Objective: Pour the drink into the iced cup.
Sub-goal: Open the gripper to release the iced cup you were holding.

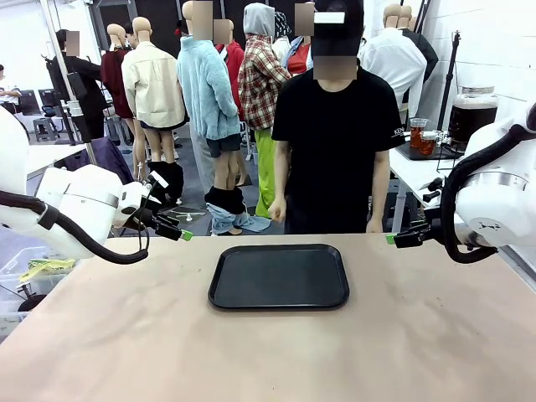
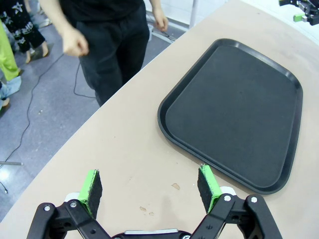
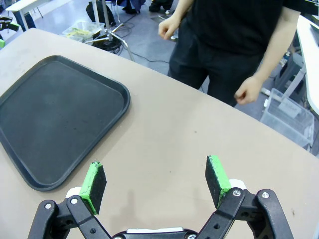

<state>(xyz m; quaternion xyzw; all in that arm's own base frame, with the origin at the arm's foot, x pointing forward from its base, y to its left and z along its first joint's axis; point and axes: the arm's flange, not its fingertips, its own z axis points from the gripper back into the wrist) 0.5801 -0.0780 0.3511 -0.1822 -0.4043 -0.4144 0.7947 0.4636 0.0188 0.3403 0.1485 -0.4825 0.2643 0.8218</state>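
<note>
- The left tool (image 1: 177, 228) hangs above the left part of the worktop (image 1: 268, 352), on a white arm that reaches in from the left and points toward the middle.
- In the left wrist view the left tool (image 2: 149, 186) has its two green pads (image 2: 90, 186) spread wide apart with nothing between them but bare worktop (image 2: 124, 149).
- The right tool (image 1: 394, 238) hangs at the right side, just over the far edge of the worktop, on a white arm with a black cable looped around it.
- In the right wrist view the right tool (image 3: 155, 181) also stands wide open and holds nothing; bare worktop (image 3: 174, 139) shows between its green pads (image 3: 215, 174).
- A black tray (image 1: 279, 276) lies flat in the middle of the worktop, between the two tools and well apart from both; nothing lies on it. It shows too in the left wrist view (image 2: 234, 109) and the right wrist view (image 3: 55, 114).
- A person (image 1: 335, 126) in a black shirt stands at the far side, behind the tray, arms hanging, hands loosely curled and holding nothing.
- The drink (image 1: 471, 117) is in a big glass jar with a metal lid, on a side table at the far right behind the right arm, well away from the tray and from both tools.
- Just beside the jar stand glasses (image 1: 419, 134) with reddish liquid on a dark mat.
- White print on the person's sleeve is too small to read.
- A few small stains mark the worktop near the left tool.
</note>
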